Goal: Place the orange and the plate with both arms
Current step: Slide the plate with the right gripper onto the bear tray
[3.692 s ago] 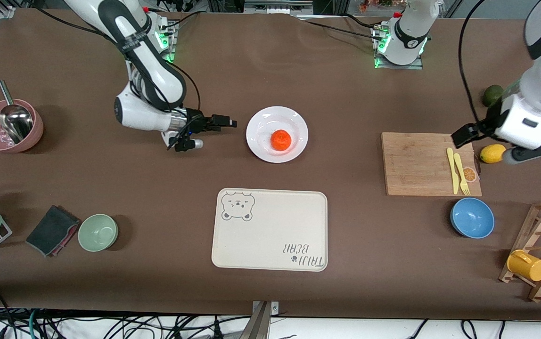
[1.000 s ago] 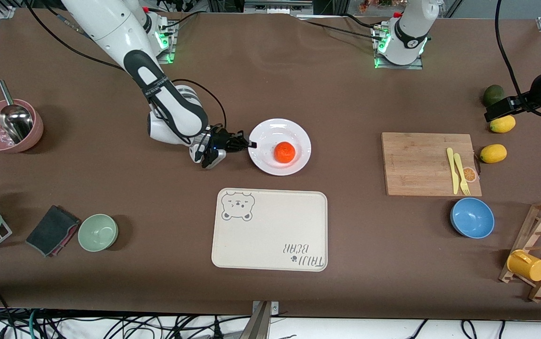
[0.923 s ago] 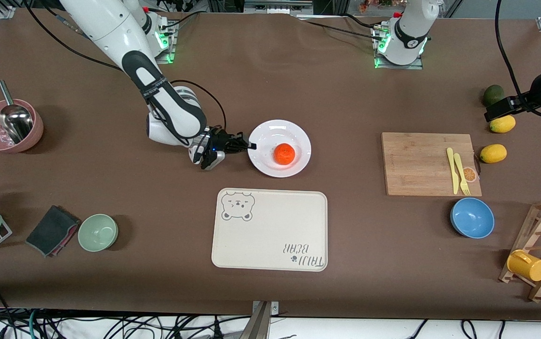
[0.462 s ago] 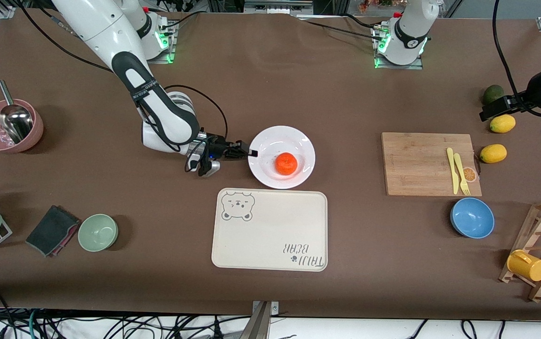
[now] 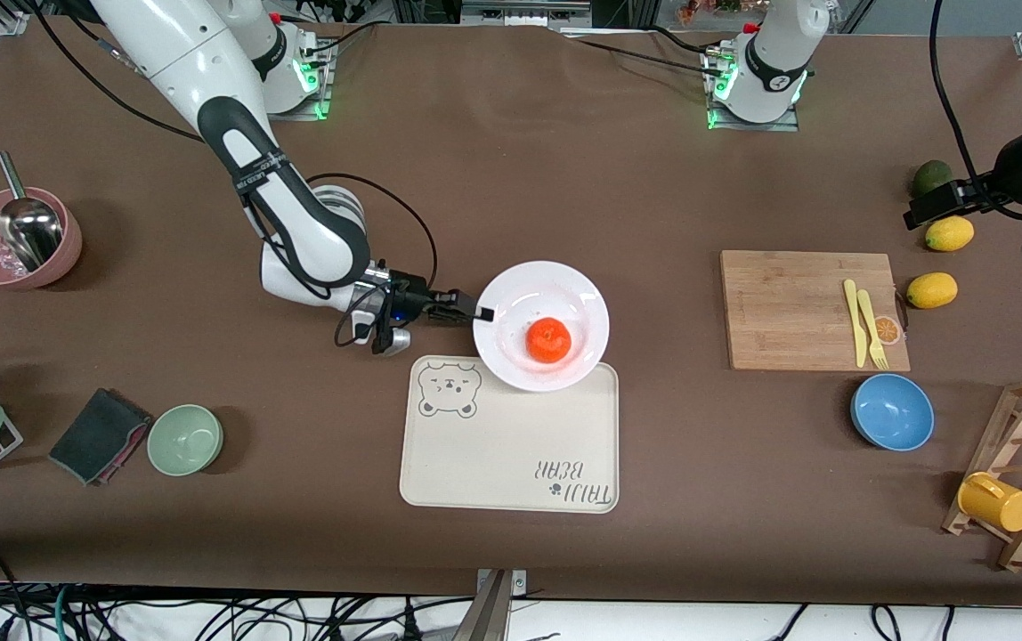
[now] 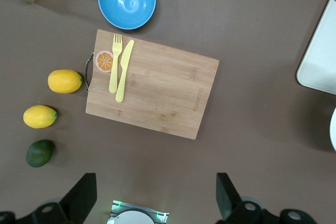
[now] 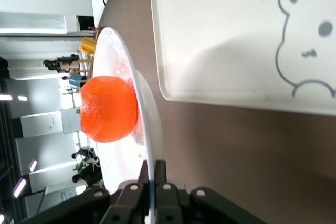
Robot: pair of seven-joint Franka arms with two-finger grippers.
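The white plate (image 5: 555,301) hangs in the air with the orange (image 5: 548,340) resting on it. My right gripper (image 5: 479,312) is shut on the plate's rim at the side toward the right arm's end of the table. The plate overlaps the edge of the cream bear-print tray (image 5: 511,454) that lies farthest from the front camera. In the right wrist view the orange (image 7: 107,108) sits on the plate (image 7: 148,129), whose rim is pinched between the fingers (image 7: 161,173). My left gripper (image 6: 155,198) hovers open and empty high over the left arm's end of the table.
A wooden cutting board (image 5: 796,307) carries a yellow knife and fork (image 5: 864,325). Two lemons (image 5: 931,289) and an avocado (image 5: 929,178) lie beside it. A blue bowl (image 5: 891,411), a mug rack (image 5: 1014,485), a green bowl (image 5: 185,439), a dark cloth (image 5: 98,434) and a pink bowl (image 5: 17,239) stand around.
My right gripper has carried the plate with the orange toward the front camera, from bare table to over the tray's edge. The left arm has drawn back from the cutting board.
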